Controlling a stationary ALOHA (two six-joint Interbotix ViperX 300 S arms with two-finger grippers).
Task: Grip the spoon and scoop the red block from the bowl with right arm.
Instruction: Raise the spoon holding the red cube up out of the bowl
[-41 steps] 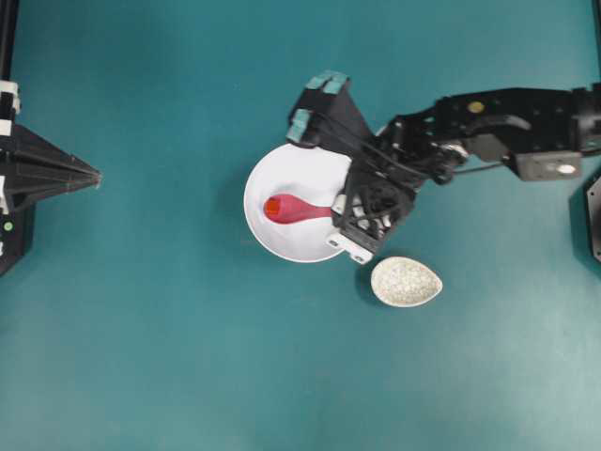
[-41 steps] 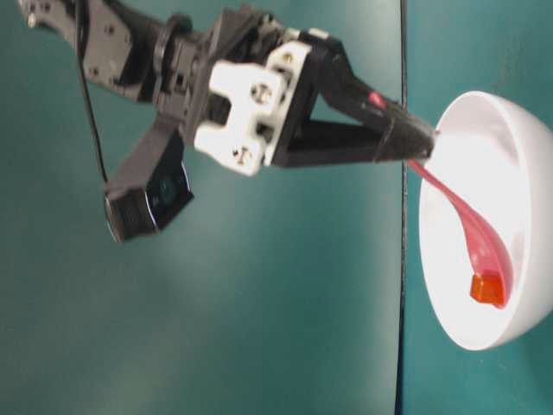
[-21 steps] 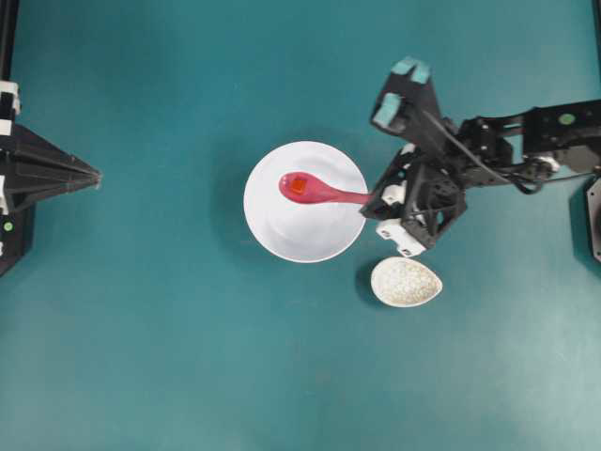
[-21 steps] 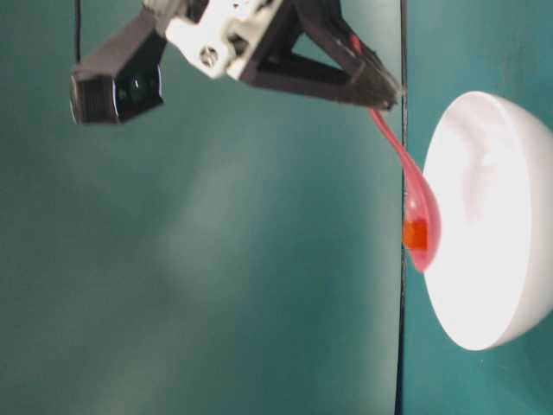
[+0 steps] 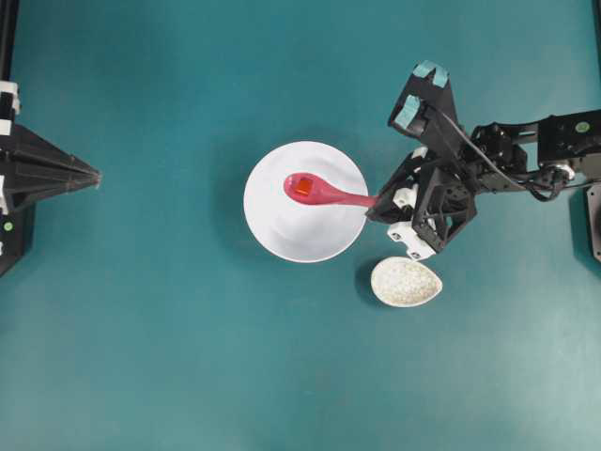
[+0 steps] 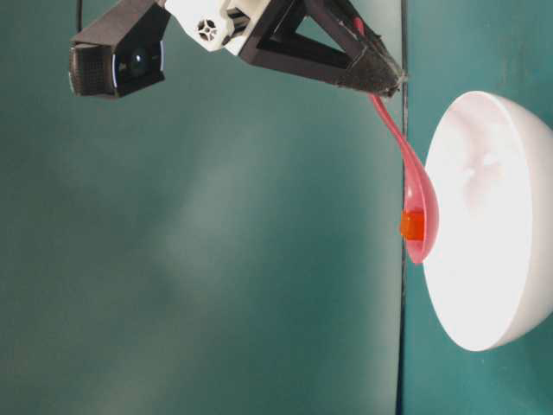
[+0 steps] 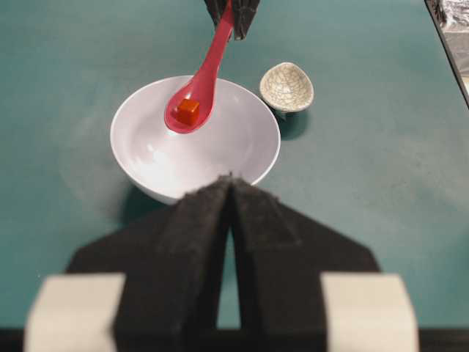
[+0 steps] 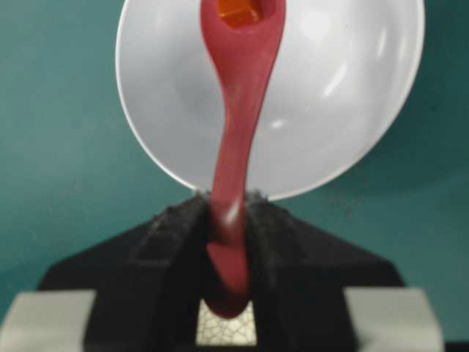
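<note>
My right gripper [image 5: 375,204] is shut on the handle of the pink spoon [image 5: 329,194], at the right rim of the white bowl [image 5: 291,235]. The red block [image 5: 302,187] lies in the spoon's scoop. In the table-level view the spoon [image 6: 421,194] hangs clear above the bowl [image 6: 492,242], with the red block [image 6: 411,226] resting in it. The right wrist view shows the fingers [image 8: 176,235] clamping the handle of the spoon [image 8: 238,110]. My left gripper [image 5: 94,176] sits shut at the far left, pointing at the bowl [image 7: 242,147].
A small cream crackle-patterned dish [image 5: 406,282] stands just below-right of the bowl, under my right wrist. It also appears beside the bowl in the left wrist view as the same dish [image 7: 286,86]. The table is teal.
My right gripper has lifted the spoon out of the bowl with the red block in its scoop and drawn back to the right. The left arm has not moved.
</note>
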